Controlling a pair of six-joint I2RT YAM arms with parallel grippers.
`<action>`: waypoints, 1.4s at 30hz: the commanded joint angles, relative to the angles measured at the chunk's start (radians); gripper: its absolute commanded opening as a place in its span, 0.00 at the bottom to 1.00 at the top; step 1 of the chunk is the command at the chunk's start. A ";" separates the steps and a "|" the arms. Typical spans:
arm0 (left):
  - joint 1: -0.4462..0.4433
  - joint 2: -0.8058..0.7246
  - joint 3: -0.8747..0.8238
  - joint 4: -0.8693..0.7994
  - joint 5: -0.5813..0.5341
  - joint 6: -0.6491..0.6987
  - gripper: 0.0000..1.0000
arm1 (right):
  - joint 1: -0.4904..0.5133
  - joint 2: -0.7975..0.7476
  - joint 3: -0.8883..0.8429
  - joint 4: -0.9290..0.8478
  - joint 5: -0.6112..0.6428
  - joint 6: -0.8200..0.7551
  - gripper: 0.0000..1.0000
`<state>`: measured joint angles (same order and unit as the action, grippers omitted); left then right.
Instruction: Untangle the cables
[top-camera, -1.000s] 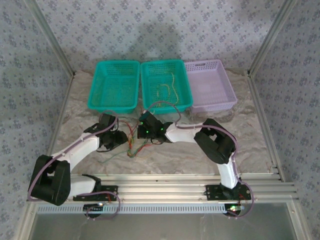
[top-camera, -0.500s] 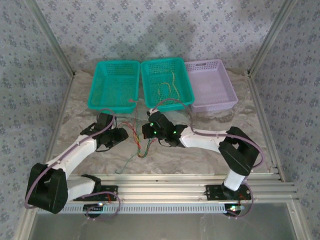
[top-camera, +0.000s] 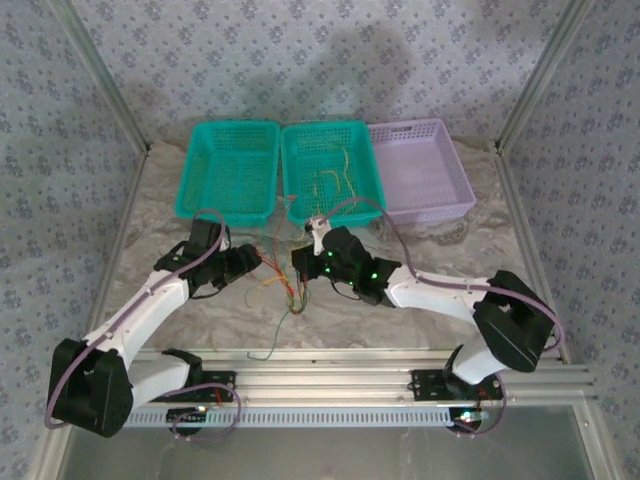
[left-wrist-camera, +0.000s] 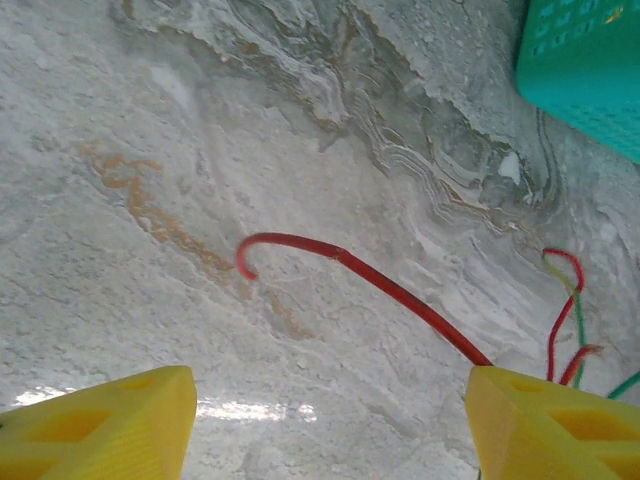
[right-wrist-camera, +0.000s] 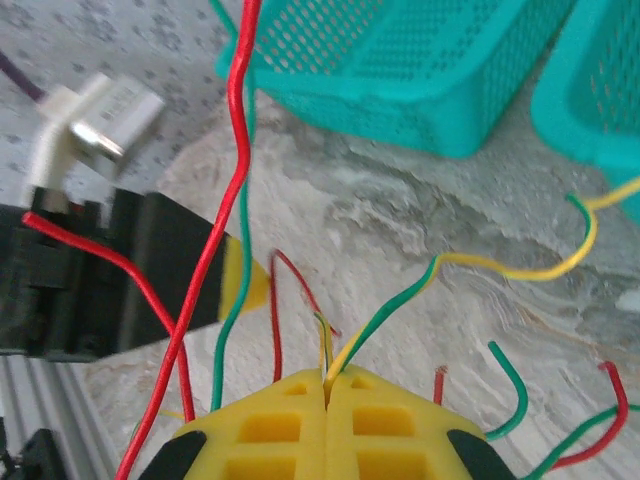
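Since a second ago the right arm (top-camera: 440, 292) has lifted its pincer higher above the desk (top-camera: 420, 325), its elbow swung out to the right, while the left pincer (top-camera: 250, 262) has spread its fingers. The cables (top-camera: 287, 285) have shifted a little to the right with it, and a green tail (top-camera: 268, 348) now trails toward the near rail (top-camera: 330, 385).

That bundle of red, green and yellow-orange wire lies on the desk between the two pincers, in front of the middle teal basket (top-camera: 372, 205). A few more yellowish strands (top-camera: 335, 180) lie inside that basket. The left teal basket (top-camera: 195, 205) and the lilac basket (top-camera: 455, 205) stand to either side of it.

From the left wrist, the left pincer's yellow fingers (left-wrist-camera: 100, 425) stand wide apart with nothing between them. A red strand (left-wrist-camera: 380, 285) with a hooked end lies on the marbled desk just beyond them, untouched.

The right pincer (right-wrist-camera: 328, 385) is pressed closed, its fingers (right-wrist-camera: 270, 425) meeting at a thin seam. A yellow-and-green strand (right-wrist-camera: 392, 305) rises from that seam, so it seems to be the one pinched, though others crowd the same spot. A long red strand (right-wrist-camera: 236, 150) and a green one cross in front, loose and tangled
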<state>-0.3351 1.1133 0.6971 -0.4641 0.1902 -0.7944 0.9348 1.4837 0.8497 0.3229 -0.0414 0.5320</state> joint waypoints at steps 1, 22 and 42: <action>-0.002 -0.014 0.037 0.031 0.052 0.011 0.72 | -0.026 -0.055 -0.015 0.096 -0.041 -0.026 0.00; -0.001 -0.021 0.114 -0.013 0.087 0.062 0.73 | -0.183 -0.066 -0.098 0.259 -0.294 0.200 0.00; -0.008 0.020 0.135 0.015 0.153 0.067 0.74 | -0.153 -0.068 -0.065 0.027 -0.224 0.045 0.00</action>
<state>-0.3355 1.1202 0.8040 -0.4717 0.2981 -0.7307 0.7715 1.4120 0.7448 0.3656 -0.2962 0.6235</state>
